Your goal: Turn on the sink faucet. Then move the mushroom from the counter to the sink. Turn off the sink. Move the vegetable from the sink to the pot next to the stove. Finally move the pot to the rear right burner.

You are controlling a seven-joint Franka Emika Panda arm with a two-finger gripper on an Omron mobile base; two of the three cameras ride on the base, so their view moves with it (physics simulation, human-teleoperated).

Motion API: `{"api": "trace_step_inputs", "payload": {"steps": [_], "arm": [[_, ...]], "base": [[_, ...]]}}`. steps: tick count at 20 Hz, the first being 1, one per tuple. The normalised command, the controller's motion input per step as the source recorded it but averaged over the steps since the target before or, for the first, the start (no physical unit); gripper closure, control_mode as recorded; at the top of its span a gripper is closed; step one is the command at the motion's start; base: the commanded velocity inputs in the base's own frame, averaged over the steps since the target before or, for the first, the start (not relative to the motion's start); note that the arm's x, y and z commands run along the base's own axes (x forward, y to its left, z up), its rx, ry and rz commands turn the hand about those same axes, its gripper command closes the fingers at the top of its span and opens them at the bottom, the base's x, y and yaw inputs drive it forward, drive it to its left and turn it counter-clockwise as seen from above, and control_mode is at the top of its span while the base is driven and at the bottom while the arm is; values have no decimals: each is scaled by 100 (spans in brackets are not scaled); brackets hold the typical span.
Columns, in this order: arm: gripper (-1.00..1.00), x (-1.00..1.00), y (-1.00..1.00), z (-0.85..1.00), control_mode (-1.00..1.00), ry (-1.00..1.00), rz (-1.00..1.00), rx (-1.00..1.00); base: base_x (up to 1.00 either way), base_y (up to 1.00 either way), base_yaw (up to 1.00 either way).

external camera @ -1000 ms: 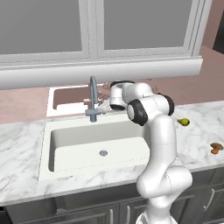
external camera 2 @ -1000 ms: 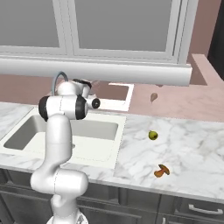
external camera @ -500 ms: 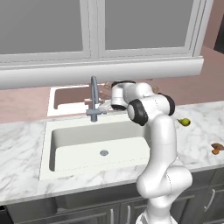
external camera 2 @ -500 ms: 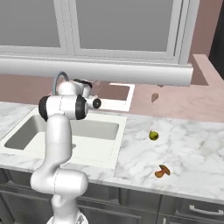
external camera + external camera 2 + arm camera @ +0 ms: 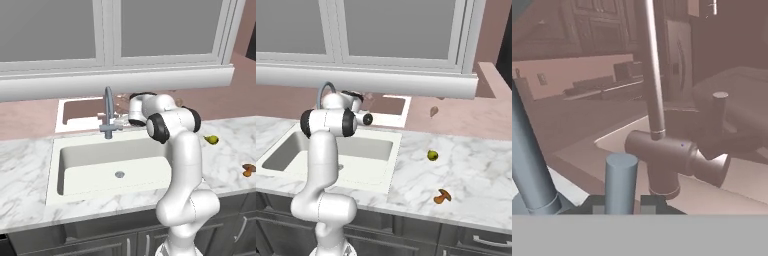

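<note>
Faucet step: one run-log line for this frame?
stage: faucet-on | claw: shut, at faucet handle | water: none visible | mushroom: on counter | sink: empty

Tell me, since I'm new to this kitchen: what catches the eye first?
The white arm rises in front of the sink, its end effector shut beside the faucet at the sink's rear rim. On the marble counter to the right lie a brown mushroom near the front and a small green vegetable farther back.
</note>
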Motion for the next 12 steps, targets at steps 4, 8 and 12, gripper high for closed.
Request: {"api": "trace_step_inputs", "payload": {"steps": [4,8,12], "arm": [[100,0,-88,-34,-100,5,-2,5],[100,0,-86,-37,-100,7,-1,4],[100,0,-86,-41,-100,8,0,4]], "base": [[0,0,0],[0,0,0],[0,0,0]]}}
